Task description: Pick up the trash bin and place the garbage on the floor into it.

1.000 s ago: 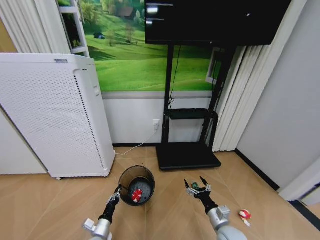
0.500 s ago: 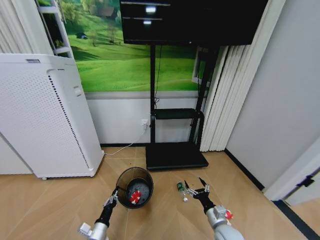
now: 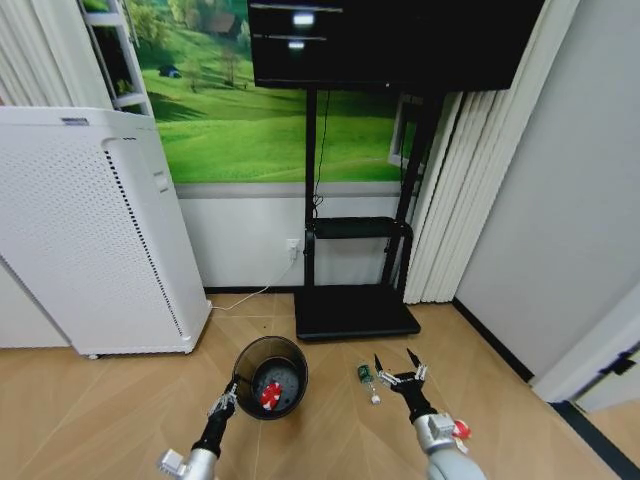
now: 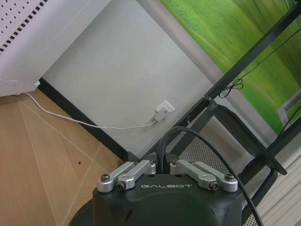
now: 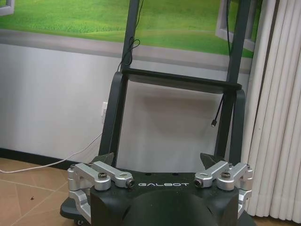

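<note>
**Holding the mesh bin by its rim, right gripper spread beside the bottle**

Looking down from the head view, the trash bin (image 3: pixel 271 375) is a small round black wire-mesh wastebasket, slightly tapered, held over the chevron parquet floor (image 3: pixel 90 400) in front of a tall white perforated appliance (image 3: pixel 95 235). Inside the bin lies 1 red-and-white piece of garbage (image 3: pixel 268 394). The left gripper (image 3: pixel 222 402) meets the bin's near-left rim, fingers together on the wire edge. Just right of the bin, a small clear bottle (image 3: pixel 367 379) with a green label lies on its side on the floor. The right gripper (image 3: pixel 401 377) hovers just beside the bottle, its 2 fingers spread wide and holding nothing. A second red-and-white piece (image 3: pixel 460 430) shows on the floor, partly hidden behind the right wrist. Behind stand a black TV stand (image 3: pixel 355 310) and a wall mural of green hills.

From the left wrist view, the left gripper (image 4: pixel 162 165) is clamped on the bin's black rim (image 4: pixel 188 133), with mesh (image 4: pixel 207 153) visible beyond it.

From the right wrist view, the right gripper (image 5: pixel 160 162) stands with its fingertips (image 5: pixel 105 158) well apart, facing the black stand (image 5: pixel 176 82) and white curtain (image 5: pixel 277 108).
</note>
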